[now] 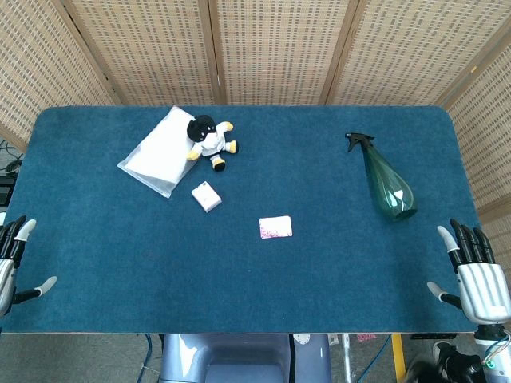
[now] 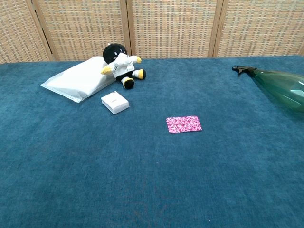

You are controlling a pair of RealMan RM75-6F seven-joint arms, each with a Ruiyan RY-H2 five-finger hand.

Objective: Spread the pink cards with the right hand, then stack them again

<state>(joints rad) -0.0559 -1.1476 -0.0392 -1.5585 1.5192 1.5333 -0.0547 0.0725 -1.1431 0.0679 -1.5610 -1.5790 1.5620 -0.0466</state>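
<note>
Left hand (image 1: pixel 14 259) hovers above the table at its nine o'clock edge, partly cut off by the frame, fingers apart and holding nothing; the pink cards (image 2: pixel 184 124) lie as one squared stack near the centre of the blue table (image 1: pixel 120 263), at about four o'clock from the small white box (image 2: pixel 114 102). Judged thin, light and slippery on the nap, the stack is best pressed from above and fanned sideways. Right hand (image 1: pixel 477 275) at three o'clock is spread and empty; card count cannot be made out.
</note>
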